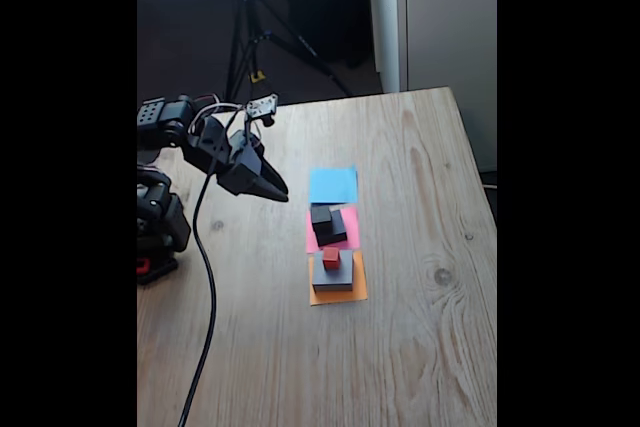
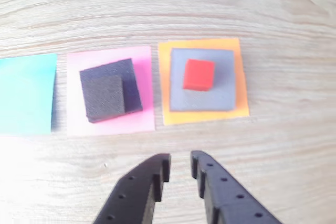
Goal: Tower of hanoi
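The gripper (image 2: 179,167) hangs above bare table (image 2: 294,145) with its fingers a narrow gap apart and nothing between them, just short of the three paper squares. The red cube (image 2: 198,74) sits on the wide grey block (image 2: 227,95) on the orange paper (image 2: 241,111), the small dark grey block (image 2: 104,98) tops the black block (image 2: 134,90) on the pink paper (image 2: 142,121) (blue paper (image 2: 26,93) bare). They look like light, matte foam, so probably grippy: pinch the cube across two opposite flat sides.
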Robot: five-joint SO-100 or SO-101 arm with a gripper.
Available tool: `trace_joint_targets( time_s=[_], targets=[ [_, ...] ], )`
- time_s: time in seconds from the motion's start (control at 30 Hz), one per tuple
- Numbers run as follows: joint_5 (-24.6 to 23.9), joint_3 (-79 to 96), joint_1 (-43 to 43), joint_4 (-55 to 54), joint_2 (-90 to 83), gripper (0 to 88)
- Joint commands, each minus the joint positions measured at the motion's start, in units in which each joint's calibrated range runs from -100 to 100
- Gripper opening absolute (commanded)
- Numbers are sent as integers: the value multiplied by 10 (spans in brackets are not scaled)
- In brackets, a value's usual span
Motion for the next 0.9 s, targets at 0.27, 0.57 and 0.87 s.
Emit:
trace_joint_targets(
  time_s=[0.27,0.57,0.87],
  targets=[
    [7,-98,130,96,-61,80],
    [7,41,166,-44,-102,280],
    [7,162,189,-220,-83,275]
  ],
)
